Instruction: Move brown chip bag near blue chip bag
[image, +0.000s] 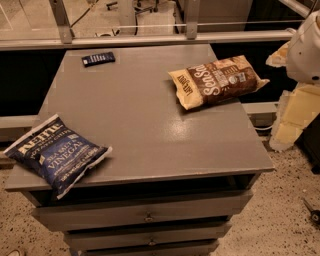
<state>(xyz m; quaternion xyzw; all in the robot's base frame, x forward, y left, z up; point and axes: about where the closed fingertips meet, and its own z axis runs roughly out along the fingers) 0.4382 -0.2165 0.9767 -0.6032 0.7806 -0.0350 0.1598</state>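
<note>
I'm seeing the brown bag (217, 80) lying at the table's (150, 135) far right edge, well apart from the blue bag (55, 152) overhanging the near left corner. A white arm (306, 47) and its gripper are showing at right. The gripper is open.

Counter (150, 125) is showing flat grey. On its far right, brown chip bag (217, 80) is showing dark brown middle, white script, tan-yellow ends. On its near left, blue chip bag (57, 152) is showing navy, white lettering. White arm shell (305, 47) is showing past its right edge; gripper in frame, open.
</note>
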